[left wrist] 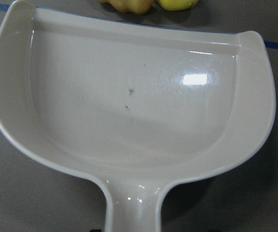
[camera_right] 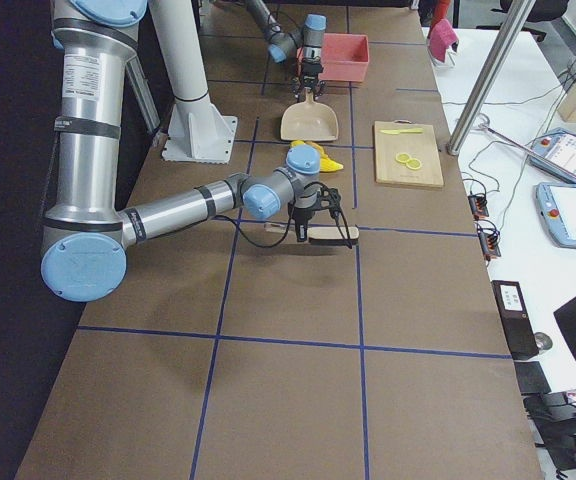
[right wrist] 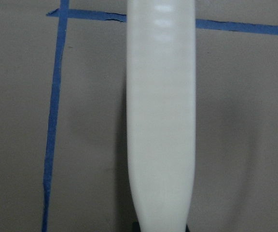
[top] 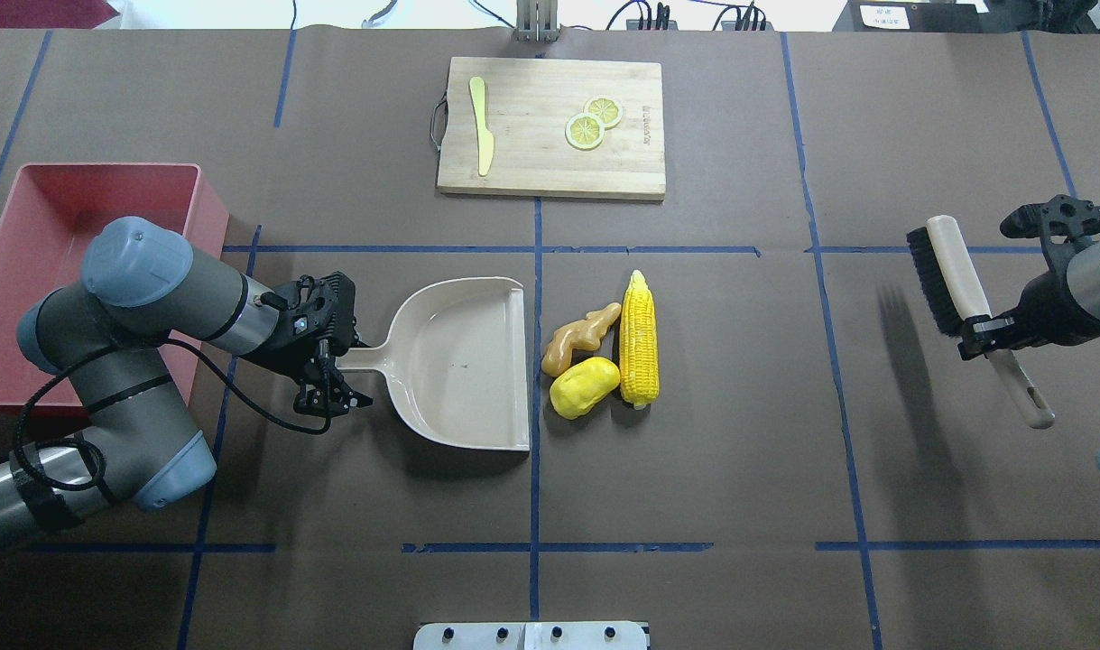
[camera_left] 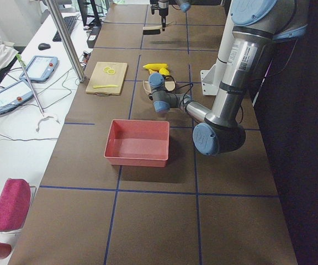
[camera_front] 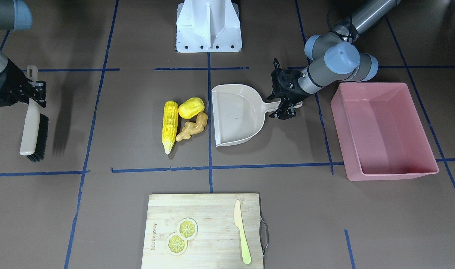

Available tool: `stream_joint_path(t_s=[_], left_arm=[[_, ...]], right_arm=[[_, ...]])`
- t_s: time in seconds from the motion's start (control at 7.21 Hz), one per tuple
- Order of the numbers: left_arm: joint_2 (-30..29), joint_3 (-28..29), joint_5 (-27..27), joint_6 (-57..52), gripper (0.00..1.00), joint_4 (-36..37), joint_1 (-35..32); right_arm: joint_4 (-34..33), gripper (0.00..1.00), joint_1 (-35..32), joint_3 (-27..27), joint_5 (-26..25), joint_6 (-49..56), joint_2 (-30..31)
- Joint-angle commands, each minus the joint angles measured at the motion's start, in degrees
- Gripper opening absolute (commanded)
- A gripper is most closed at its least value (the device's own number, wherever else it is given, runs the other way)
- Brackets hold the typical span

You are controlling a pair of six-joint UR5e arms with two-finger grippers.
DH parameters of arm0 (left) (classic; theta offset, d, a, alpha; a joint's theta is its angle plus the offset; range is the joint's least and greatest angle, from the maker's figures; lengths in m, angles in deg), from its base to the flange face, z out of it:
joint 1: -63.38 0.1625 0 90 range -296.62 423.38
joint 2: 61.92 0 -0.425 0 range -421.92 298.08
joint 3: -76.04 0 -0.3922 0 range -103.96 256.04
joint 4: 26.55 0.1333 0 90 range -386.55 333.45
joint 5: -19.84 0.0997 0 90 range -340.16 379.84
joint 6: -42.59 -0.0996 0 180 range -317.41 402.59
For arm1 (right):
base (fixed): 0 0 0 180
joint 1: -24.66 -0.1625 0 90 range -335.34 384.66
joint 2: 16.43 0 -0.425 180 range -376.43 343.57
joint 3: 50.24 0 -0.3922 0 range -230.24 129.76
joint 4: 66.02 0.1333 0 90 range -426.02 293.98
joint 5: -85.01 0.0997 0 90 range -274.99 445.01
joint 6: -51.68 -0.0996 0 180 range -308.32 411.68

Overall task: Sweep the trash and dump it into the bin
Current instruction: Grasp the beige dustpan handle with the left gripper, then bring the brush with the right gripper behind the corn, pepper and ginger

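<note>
A beige dustpan (left wrist: 129, 106), filling the left wrist view, is seen lying flat on the brown table (top: 694, 469), its handle set between the closing fingers of the left gripper (top: 337, 368). Just past its open lip the trash is gathered. A ginger root (top: 578, 336) and a rounded yellow lump (top: 586, 386) are laid nearest the lip, touching one another, and a corn cob (top: 639, 338) is stretched alongside them, parallel to the lip. All three are found on the table, outside the pan.

The pink bin (camera_front: 384, 130) is set at the robot's left, behind the left arm (top: 134, 271) and well apart from the trash. On the robot's right a brush (top: 951, 280) with black bristles is gripped by its pale handle in the right gripper (top: 987, 332), whose fingers are pressed onto it. The brush is held above the table, its shadow thrown beside it.

Across from the robot a wooden cutting board (camera_front: 212, 213) is placed, with two lemon slices (camera_front: 187, 228) and a yellow-green knife (camera_front: 242, 231) on it. A brand mark is burned into the board beside the slices, but its letters cannot be made out. A printed label (camera_left: 244, 55) is carried on the left arm's tube, too small to be read. The table is crossed by blue tape lines (camera_front: 272, 165).
</note>
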State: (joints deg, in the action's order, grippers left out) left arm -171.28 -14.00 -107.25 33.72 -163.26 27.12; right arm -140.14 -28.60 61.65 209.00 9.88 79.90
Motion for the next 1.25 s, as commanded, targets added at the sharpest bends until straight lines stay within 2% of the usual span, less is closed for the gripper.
stream_joint_path(t_s=[0.0,0.56,0.83,1.11], left_arm=[[-0.4,-0.6,0.2,-0.1,0.18,0.1,-0.6],[0.0,-3.0,-0.3,-0.1,0.02,0.4,-5.3],[0.3,-3.9,-0.2,0.1,0.0,1.3,-7.2],[-0.1,-6.1,-0.5,0.0,0.0,9.1,-7.3]], right_arm=[[0.0,0.0,0.0,0.0,-0.1,0.0,0.0],[0.0,0.0,0.0,0.0,-0.2,0.0,0.0],[0.0,0.0,0.0,0.0,-0.1,0.0,0.0],[0.1,0.0,0.0,0.1,0.1,0.0,0.0]])
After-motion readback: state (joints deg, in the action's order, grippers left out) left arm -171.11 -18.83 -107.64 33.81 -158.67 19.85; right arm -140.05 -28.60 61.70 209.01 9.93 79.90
